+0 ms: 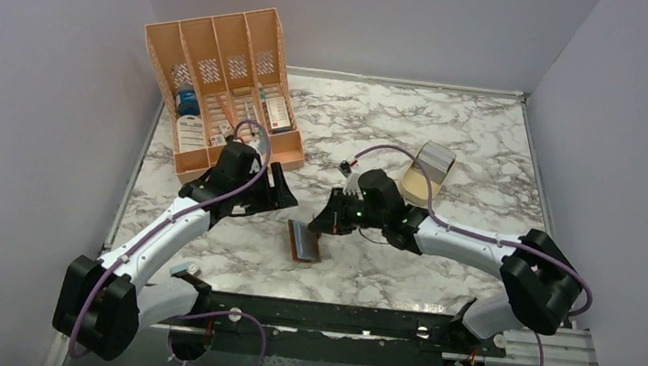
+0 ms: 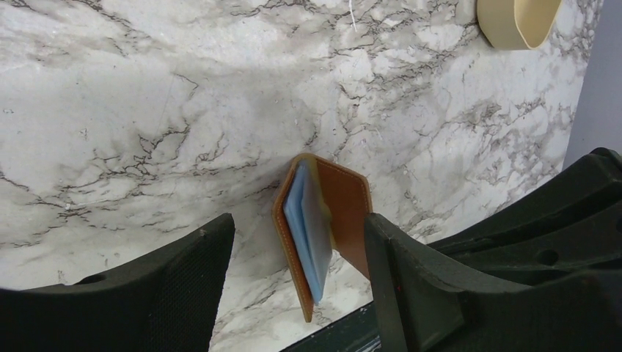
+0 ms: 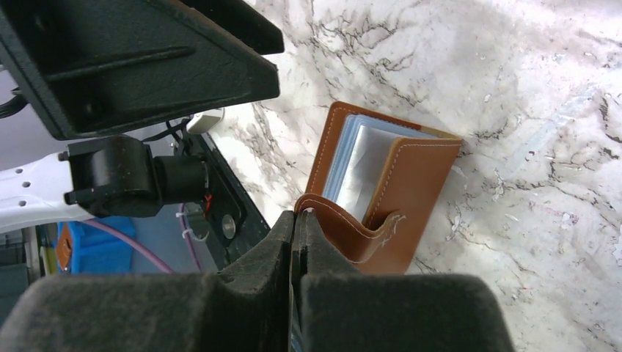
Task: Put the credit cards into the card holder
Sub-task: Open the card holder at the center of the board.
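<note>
The right pincer (image 3: pixel 293 220) is pressed tightly together, and the end of the brown leather snap tab (image 3: pixel 352 227) is nipped between its tips, curling up from the cover to meet them. The left pincer (image 2: pixel 299 220) is spread wide and holds nothing. In its own wrist view its two black fingers (image 2: pixel 183 286) stand either side of the card holder (image 2: pixel 345 198) and are not seen to touch it.

The card holder is held up above the middle of the surface (image 1: pixel 456 124), towards the near edge, between the two pincers. In the top view the left pincer (image 1: pixel 286 199) is just to its far left and the right pincer (image 1: pixel 327 220) just to its far right. It is a tan-brown leather booklet with pale stitching along its edges. The cover is partly lifted, so the clear bluish plastic sleeves (image 3: pixel 359 169) fan out inside.

The surface is white marble-patterned with grey veins. A black rail (image 1: pixel 333 318) at its near edge carries the arm bases. At the far left an orange slotted organiser (image 1: pixel 225 52) leans back, with small boxes and bottles in its compartments. To the far right of the card holder, well apart from it, sits a small tan wooden stand (image 1: pixel 417 186) with the grey credit cards (image 1: pixel 438 157) standing in it. Plain pale lilac-grey walls (image 1: pixel 39 68) close in the left, far and right sides.
</note>
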`<state>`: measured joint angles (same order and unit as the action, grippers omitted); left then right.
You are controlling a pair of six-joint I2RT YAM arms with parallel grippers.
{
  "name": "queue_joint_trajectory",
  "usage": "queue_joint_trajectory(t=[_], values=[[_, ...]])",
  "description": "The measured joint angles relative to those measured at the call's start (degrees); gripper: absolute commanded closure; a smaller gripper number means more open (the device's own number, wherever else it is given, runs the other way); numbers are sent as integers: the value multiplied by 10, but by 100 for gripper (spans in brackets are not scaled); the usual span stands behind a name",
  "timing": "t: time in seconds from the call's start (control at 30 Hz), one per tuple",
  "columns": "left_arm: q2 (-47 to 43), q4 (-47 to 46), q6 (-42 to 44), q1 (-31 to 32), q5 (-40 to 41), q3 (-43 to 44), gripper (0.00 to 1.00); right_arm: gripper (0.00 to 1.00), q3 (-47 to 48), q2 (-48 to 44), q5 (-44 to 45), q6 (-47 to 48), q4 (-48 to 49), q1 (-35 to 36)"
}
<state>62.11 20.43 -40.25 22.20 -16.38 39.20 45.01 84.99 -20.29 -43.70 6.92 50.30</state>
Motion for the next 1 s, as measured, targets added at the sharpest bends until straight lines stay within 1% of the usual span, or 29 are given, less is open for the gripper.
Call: queue_joint_trajectory(t=[0.1,0.2,0.37,0.43,0.53,0.63,0.77,1.0], values=[[0,7,2,-1,0,0,33,99,0,6,3,0,-5,0],[3,11,6,-1,0,-4,33,99,-2,4,26,7,-20,0],[12,7,15,-1,-4,-15,33,99,-33,-33,72,20,-52,0],[15,-10,15,-1,-24,-28,32,99,-42,-45,76,23,-60,0],[17,-49,5,-2,-72,-54,32,99,-45,-54,74,25,-64,0],[17,-68,-5,-2,-98,-61,32,99,-42,-61,62,24,-64,0],[17,-75,-10,-2,-101,-56,32,99,-30,-67,39,15,-53,0],[19,-60,-9,-2,-93,-39,32,99,-21,-64,11,-12,-12,0]])
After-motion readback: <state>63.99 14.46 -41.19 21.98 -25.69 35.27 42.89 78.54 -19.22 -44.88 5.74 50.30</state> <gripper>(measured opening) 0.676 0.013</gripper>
